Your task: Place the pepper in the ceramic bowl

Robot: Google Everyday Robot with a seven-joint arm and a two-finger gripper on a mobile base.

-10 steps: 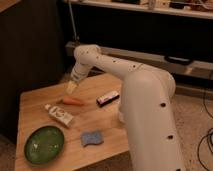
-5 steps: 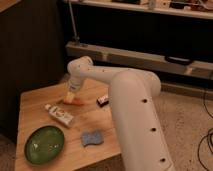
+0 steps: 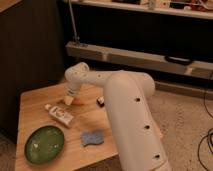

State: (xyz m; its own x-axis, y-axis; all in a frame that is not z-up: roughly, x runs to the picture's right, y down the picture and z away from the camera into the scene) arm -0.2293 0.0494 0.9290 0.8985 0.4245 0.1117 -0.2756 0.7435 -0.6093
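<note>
Dropping from where it was 1 second ago, the gripper (image 3: 68,100) is now sitting low over the table (image 3: 35,102), right against the pepper (image 3: 79,103), whose orange end is showing just beside it. I am not able to tell whether the gripper is clenched or released. The pepper is lying on the wood, well apart from the green bowl (image 3: 45,145) at the near corner. 1 white tube (image 3: 60,115) is lying between them, and 1 blue sponge (image 3: 92,138) is resting near the bowl.

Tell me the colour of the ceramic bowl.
The ceramic bowl is glossy green, clear in the camera view. The gripper is at the pepper, beyond it.
</note>
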